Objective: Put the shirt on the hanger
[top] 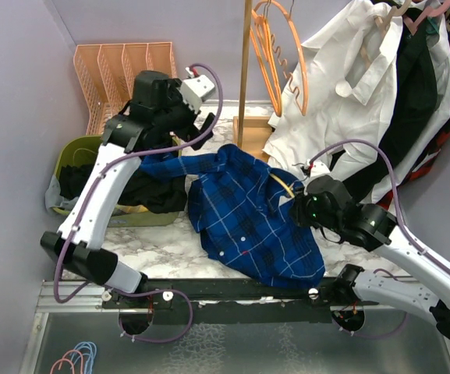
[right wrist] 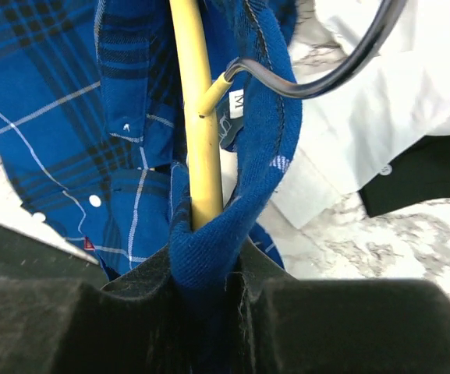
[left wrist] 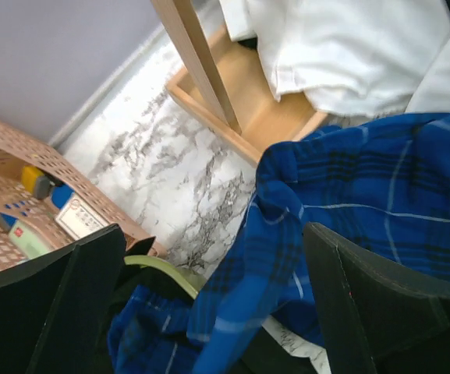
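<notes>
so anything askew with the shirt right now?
Yes: the shirt lies bunched on the table, one sleeve trailing toward the green bin; the right gripper pinches collar and hanger together.

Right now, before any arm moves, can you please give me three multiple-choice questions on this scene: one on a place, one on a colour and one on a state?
1. Where is the yellow hanger?
A. on the floor
B. inside the collar of the shirt
C. hung on the wall

2. What colour is the bin to the left of the shirt?
A. red
B. white
C. green

3. How is the right gripper?
A. shut on the shirt's collar
B. open, touching nothing
C. out of every view

Answers:
1 B, the right wrist view shows the yellow bar running through the collar.
2 C, its rim is pale green in the top view.
3 A, the blue collar fabric is pinched in it, with the hanger.
</notes>
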### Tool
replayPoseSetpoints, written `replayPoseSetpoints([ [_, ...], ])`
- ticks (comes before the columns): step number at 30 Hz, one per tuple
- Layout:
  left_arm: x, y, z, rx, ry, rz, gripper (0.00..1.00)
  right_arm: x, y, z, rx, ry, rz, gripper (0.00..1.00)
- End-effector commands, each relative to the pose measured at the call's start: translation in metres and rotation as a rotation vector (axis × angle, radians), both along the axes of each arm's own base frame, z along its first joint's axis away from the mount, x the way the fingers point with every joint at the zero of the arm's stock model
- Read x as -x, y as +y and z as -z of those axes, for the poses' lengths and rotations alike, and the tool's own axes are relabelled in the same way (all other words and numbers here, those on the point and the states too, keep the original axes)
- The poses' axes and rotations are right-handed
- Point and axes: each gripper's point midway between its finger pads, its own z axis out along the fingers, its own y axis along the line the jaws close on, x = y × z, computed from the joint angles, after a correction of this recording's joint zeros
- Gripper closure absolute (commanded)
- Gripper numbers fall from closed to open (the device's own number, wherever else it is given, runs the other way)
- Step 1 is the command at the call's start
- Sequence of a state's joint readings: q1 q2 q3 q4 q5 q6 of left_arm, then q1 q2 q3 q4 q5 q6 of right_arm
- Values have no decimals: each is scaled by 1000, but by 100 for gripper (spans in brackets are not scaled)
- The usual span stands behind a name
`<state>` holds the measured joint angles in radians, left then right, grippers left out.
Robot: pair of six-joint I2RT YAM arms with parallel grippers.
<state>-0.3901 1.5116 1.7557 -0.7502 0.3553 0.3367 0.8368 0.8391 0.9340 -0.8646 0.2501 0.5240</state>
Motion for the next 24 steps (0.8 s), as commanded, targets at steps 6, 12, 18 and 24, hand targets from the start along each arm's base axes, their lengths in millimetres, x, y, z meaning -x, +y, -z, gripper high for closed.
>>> replayPoseSetpoints([
  [6, 60, 19, -90, 137, -61, -14, 1, -96, -19, -15, 20, -150, 194, 99],
  [12, 82, 33, -71, 136, 3, 18, 1, -140, -51, -76, 30, -364, 202, 99],
  [18, 87, 45, -34, 71, 82, -12, 1, -156, -73, -123, 167, -489, 215, 99],
  [24, 86, 47, -26, 54, 107, -24, 1, -180, -105, -175, 357, -629, 269, 99],
])
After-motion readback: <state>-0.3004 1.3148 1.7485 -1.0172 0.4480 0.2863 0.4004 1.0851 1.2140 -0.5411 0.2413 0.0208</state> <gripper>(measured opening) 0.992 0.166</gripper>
